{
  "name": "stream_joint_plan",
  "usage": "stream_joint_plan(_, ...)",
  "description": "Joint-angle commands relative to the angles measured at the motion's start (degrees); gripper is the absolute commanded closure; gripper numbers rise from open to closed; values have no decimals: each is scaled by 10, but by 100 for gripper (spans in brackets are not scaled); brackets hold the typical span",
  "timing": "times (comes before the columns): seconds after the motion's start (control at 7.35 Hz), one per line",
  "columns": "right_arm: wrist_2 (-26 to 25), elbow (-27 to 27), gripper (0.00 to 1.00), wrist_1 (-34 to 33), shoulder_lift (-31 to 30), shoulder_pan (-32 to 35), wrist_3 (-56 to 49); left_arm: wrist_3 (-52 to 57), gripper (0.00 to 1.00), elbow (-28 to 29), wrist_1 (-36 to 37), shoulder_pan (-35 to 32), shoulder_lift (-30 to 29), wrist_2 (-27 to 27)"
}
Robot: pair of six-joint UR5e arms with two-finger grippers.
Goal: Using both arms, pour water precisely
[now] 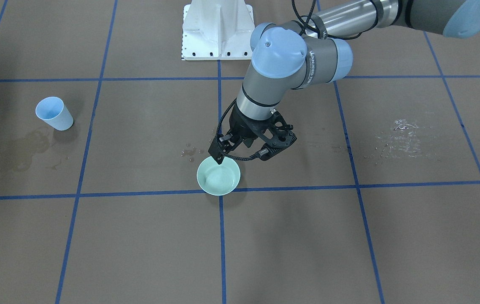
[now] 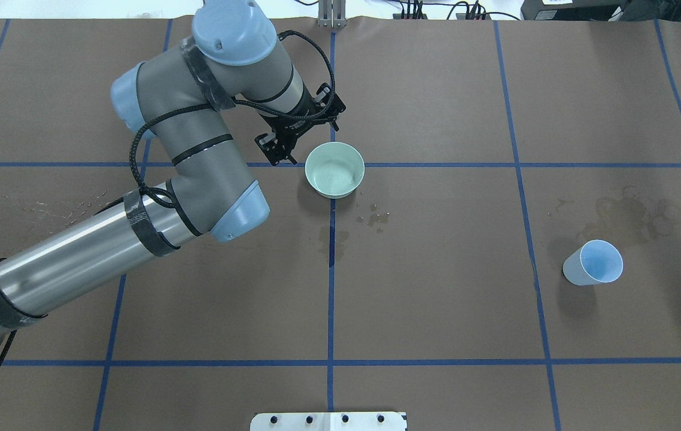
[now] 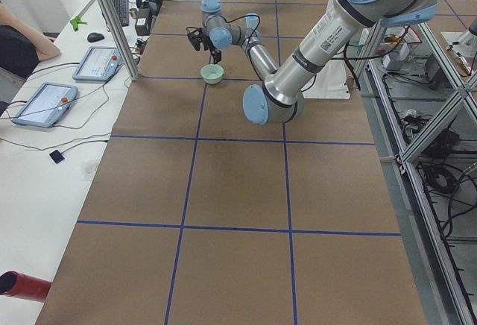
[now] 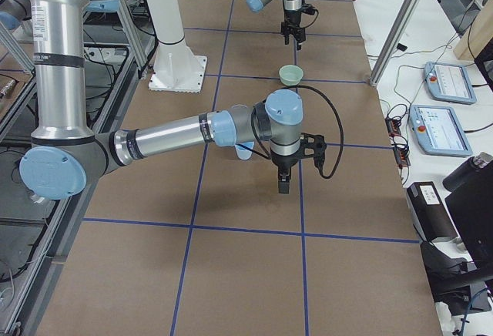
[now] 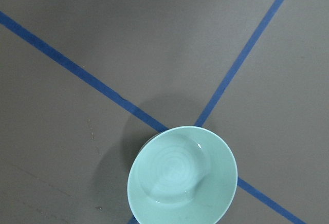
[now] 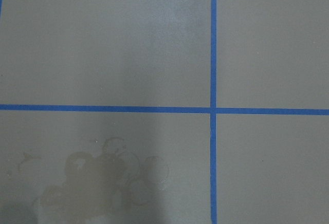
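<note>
A pale green bowl (image 1: 218, 177) (image 2: 334, 169) stands on the brown table where two blue tape lines cross. The left wrist view shows a shallow shiny pool of water (image 5: 175, 175) in it. My left gripper (image 1: 218, 154) (image 2: 280, 152) hangs just above and beside the bowl's rim on the robot's left. It looks open and holds nothing. A light blue cup (image 1: 54, 113) (image 2: 595, 263) stands upright far on the robot's right. My right gripper (image 4: 283, 186) shows only in the exterior right view, high over the table beyond the cup. It is open and holds nothing.
Spilled drops (image 2: 376, 218) lie on the robot's side of the bowl. A dried stain (image 2: 634, 212) lies by the cup and a wet patch (image 1: 396, 139) on the robot's left side. The white pedestal (image 1: 217, 29) stands at the table's robot edge. Tablets (image 4: 443, 124) lie on the operators' bench.
</note>
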Motion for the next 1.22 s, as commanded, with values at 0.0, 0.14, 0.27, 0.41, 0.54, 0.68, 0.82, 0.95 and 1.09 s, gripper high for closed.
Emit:
stream_joint_plan(0.0, -83, 114, 1, 2, -36, -126, 189, 0, 0, -11, 2, -8, 1, 0)
stream_joint_plan(0.14, -96, 175, 0, 1, -72, -159, 249, 0, 0, -23, 7, -14, 7, 0)
stream_joint_plan(0.27, -133, 242, 0, 2, -119, -214, 294, 1, 0, -44, 43, -17, 14, 1)
stream_joint_plan(0.41, -206, 293, 0, 5, -155, -299, 376, 29, 0, -71, 98, -18, 15, 0)
stream_joint_plan(0.54, -275, 305, 0, 16, -156, -373, 477, 77, 0, -113, 156, -23, 28, 0)
stream_joint_plan(0.68, -331, 305, 0, 35, -157, -439, 529, 133, 0, -175, 198, -32, 81, -1)
stream_joint_plan(0.82, -349, 307, 0, 50, -161, -464, 533, 191, 0, -254, 198, -55, 174, -2)
stream_joint_plan(0.95, -391, 307, 0, 58, -167, -488, 536, 275, 0, -298, 198, -81, 248, -4)
stream_joint_plan(1.09, -397, 307, 0, 111, -184, -496, 547, 322, 0, -307, 196, -95, 284, -6)
